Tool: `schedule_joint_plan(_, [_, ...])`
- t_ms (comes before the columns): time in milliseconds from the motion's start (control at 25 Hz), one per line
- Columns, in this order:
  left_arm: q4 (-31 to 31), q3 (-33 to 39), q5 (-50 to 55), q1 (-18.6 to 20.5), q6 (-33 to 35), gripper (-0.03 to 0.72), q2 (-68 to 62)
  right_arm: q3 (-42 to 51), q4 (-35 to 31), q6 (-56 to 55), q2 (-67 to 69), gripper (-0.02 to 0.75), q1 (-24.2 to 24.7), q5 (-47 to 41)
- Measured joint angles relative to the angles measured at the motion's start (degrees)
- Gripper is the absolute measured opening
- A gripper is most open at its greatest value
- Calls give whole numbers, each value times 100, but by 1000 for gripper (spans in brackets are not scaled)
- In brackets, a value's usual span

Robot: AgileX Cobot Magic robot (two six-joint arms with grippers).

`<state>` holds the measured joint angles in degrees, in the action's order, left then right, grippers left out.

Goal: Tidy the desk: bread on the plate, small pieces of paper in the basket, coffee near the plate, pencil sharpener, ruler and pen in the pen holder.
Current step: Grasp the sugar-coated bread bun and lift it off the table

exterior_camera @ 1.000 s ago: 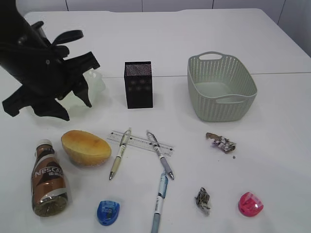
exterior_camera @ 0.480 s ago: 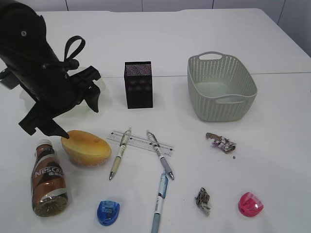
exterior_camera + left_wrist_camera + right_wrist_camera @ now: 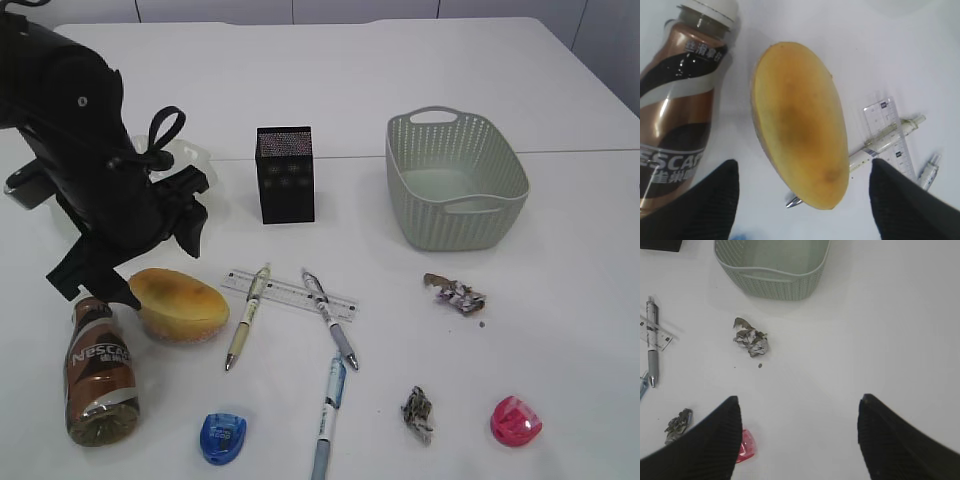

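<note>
The golden bread [image 3: 180, 305] lies on the table beside the coffee [image 3: 100, 375], which lies on its side. My left gripper [image 3: 150, 262] hangs open just above the bread [image 3: 800, 135], one finger on each side and neither touching it. The plate [image 3: 195, 160] is mostly hidden behind that arm. The ruler [image 3: 290, 293] and three pens [image 3: 247, 315] lie mid-table, in front of the pen holder [image 3: 285, 175]. One paper scrap lies in front of the basket [image 3: 455, 225], another farther forward, left of the pink sharpener. My right gripper [image 3: 797, 412] is open over bare table.
A blue sharpener [image 3: 222, 437] sits at the front edge and a pink sharpener [image 3: 515, 420] at the front right. The pink sharpener [image 3: 746, 446] lies beside my right gripper's left finger. A table seam runs behind the pen holder and basket.
My left arm has come down from beside the plate to just over the bread, and its jaws have spread wider. Everything on the table stays put.
</note>
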<state>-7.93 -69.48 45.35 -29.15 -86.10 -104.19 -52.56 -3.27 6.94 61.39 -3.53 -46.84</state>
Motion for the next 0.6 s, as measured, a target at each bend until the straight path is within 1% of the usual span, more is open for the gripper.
schedule_joint_plan(320, [-24,0,-479,0,0,592,-224,0,0,0,0,529,0,10])
schedule_joint_plan(480, [-24,0,-426,0,-3,592,-309,0,0,0,0,529,0,10])
schedule_joint_plan(600, [-13,0,-134,0,-14,592,-341,0,0,0,0,529,0,10])
